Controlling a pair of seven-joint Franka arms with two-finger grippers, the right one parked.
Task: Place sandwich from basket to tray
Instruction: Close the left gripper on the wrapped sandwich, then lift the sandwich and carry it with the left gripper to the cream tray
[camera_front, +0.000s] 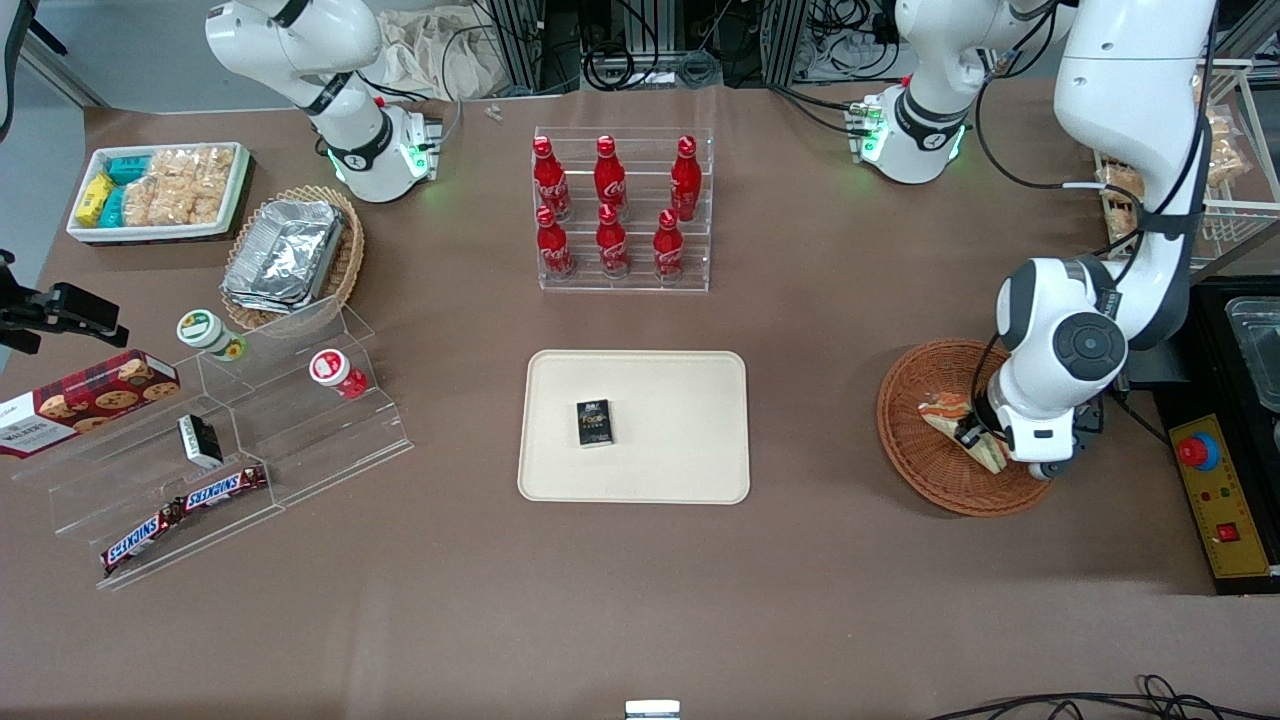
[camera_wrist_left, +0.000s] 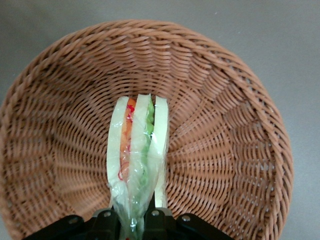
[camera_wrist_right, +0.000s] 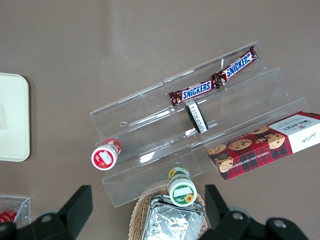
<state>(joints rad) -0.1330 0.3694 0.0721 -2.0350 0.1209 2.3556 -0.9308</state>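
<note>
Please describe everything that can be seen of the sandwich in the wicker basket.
The sandwich is a small triangular wedge: pale bread slices with orange, red and green filling between them, in clear wrap. It stands on edge inside the round reddish-brown basket, layers facing the wrist camera. The gripper is shut on its end, pinching the wrap and bread. In the front view the sandwich shows partly under the working arm, toward that arm's end of the table, not on the tray.

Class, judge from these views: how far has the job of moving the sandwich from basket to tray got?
Early stage. The hand is down in the basket, shut on the sandwich, which is not yet carried out. Left: lift it, carry it to the tray, which holds only a small black box, and release.
</note>
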